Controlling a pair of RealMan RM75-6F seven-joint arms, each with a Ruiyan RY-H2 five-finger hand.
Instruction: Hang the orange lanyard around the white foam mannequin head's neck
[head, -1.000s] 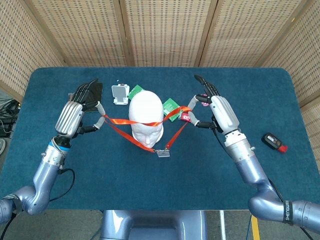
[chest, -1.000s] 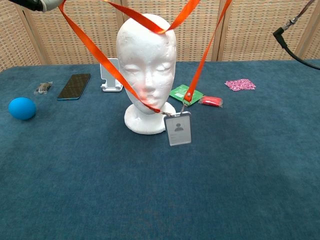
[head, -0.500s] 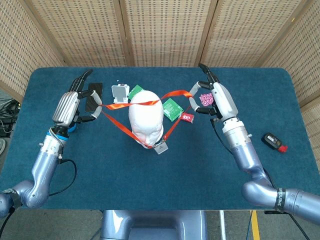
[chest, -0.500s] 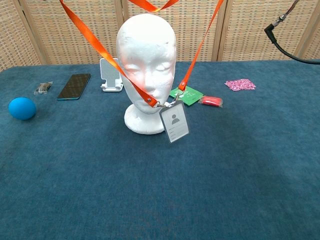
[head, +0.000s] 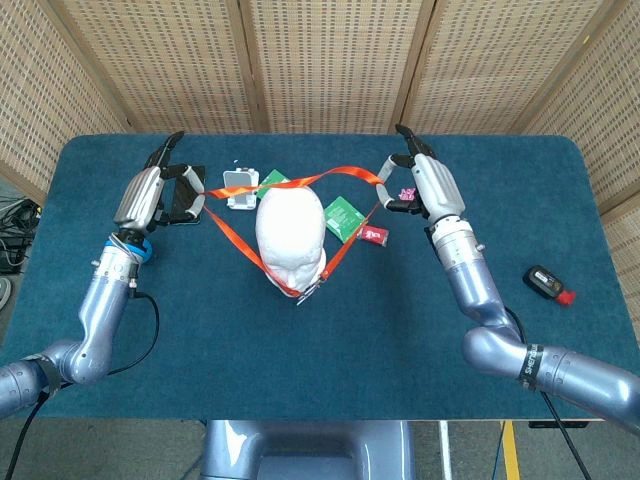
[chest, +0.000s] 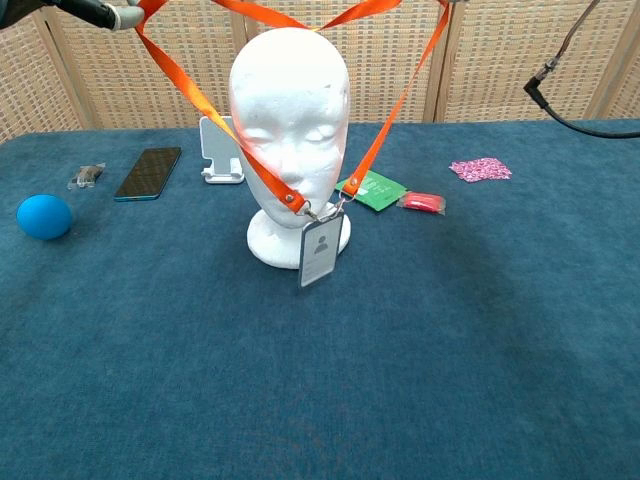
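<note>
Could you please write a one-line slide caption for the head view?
Both hands, left and right, hold the orange lanyard spread behind the mannequin head.

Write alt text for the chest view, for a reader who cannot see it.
An orange lanyard stretched into a wide loop surrounds a white foam mannequin head on a blue table, its badge card hanging below the chin. A phone and blue ball lie to the left.

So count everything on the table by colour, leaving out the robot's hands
White: 2, mannequin head, phone stand
Orange: 1, lanyard
Blue: 1, ball
Black: 2, phone, small device
Green: 2, packets
Red: 1, packet
Pink: 1, patch
Grey: 1, clip
Total: 11
</note>
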